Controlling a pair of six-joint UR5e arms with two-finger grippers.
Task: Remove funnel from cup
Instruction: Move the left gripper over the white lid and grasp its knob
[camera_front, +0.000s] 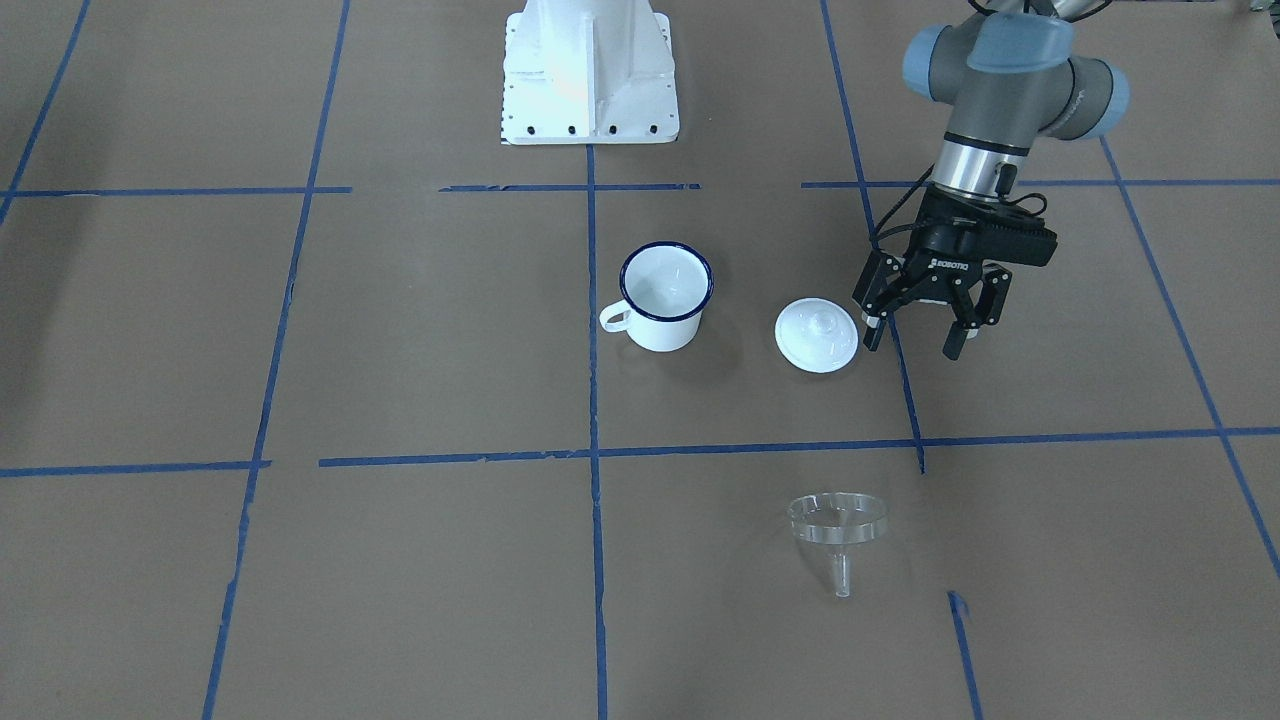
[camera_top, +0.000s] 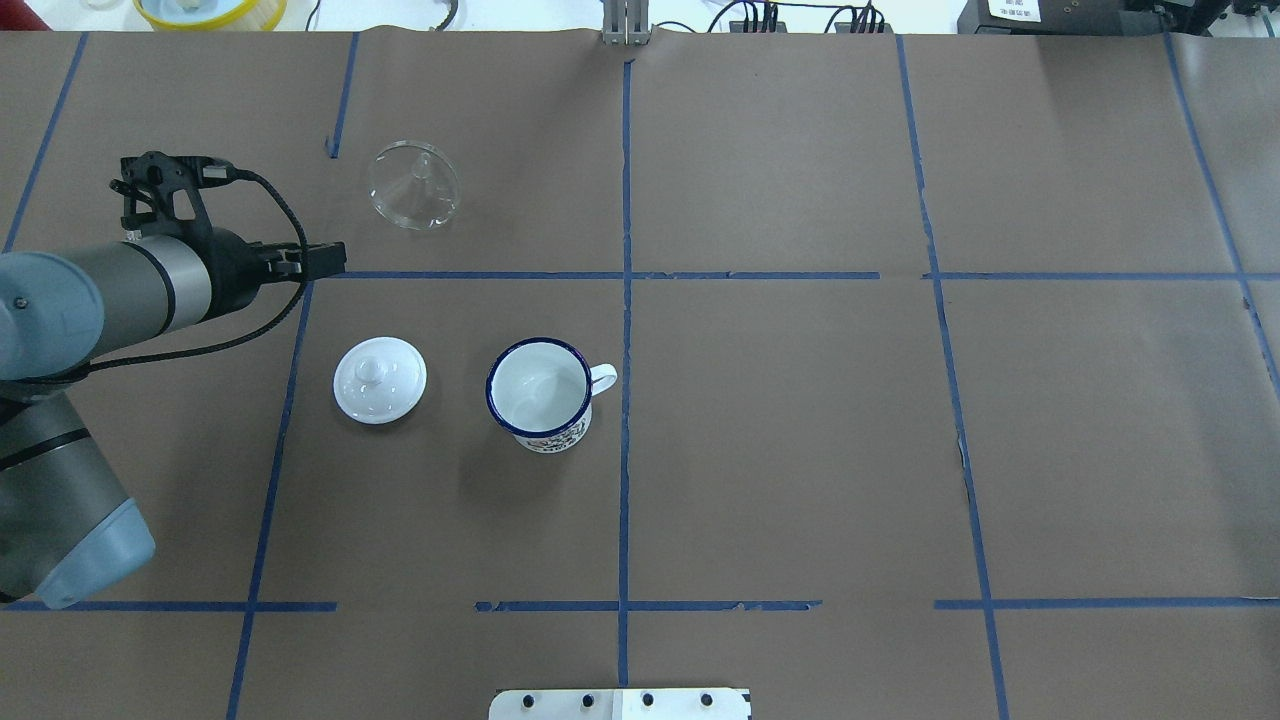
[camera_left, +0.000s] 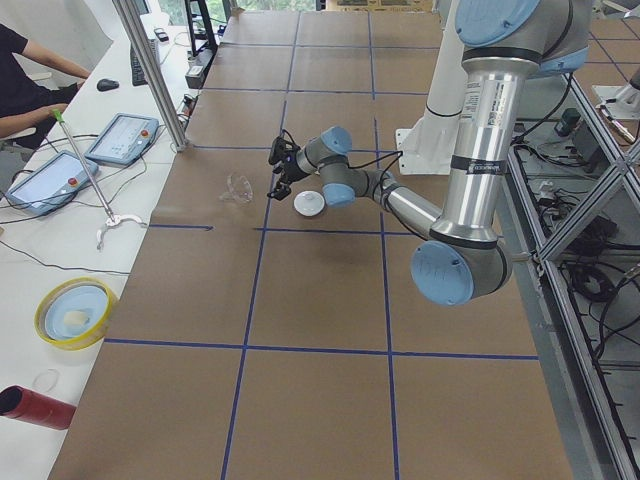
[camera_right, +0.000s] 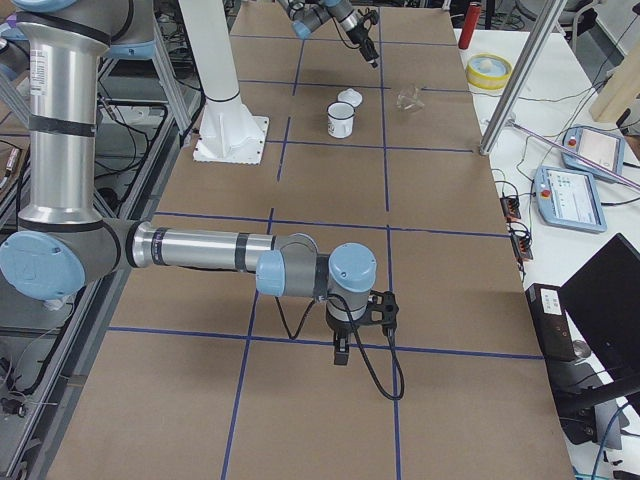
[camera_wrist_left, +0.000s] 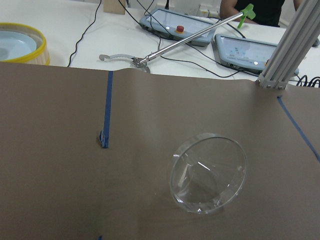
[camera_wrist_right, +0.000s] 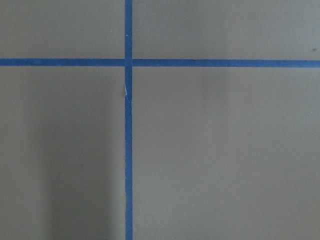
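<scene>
— Now, operator, where does the funnel (camera_front: 838, 525) stand?
— Out of the cup (camera_front: 665, 297). I find it lying tipped over on the brown surface (camera_front: 400, 560), well apart from the cup, across the blue tape line (camera_front: 760, 447) on the operators' side. The cup is upright with nothing in it.
— Appearance?
— Clear and see-through, with a wide round mouth and a short narrow spout. I make out no crack, though its edges are hard to read against the brown.
— Pincers?
— The left pincer (camera_front: 914, 343) hangs with jaws wide, holding nothing, just beside the white knobbed lid (camera_front: 817, 335). The right pincer (camera_right: 343, 350) shows only from the side camera, open and holding nothing.
— The step in hand?
— By my judgement, only the retreat is left. I would raise the left pincer straight up before swinging it home, so nothing clips the lid. I would also keep wide of the funnel, which could roll if nudged.
</scene>
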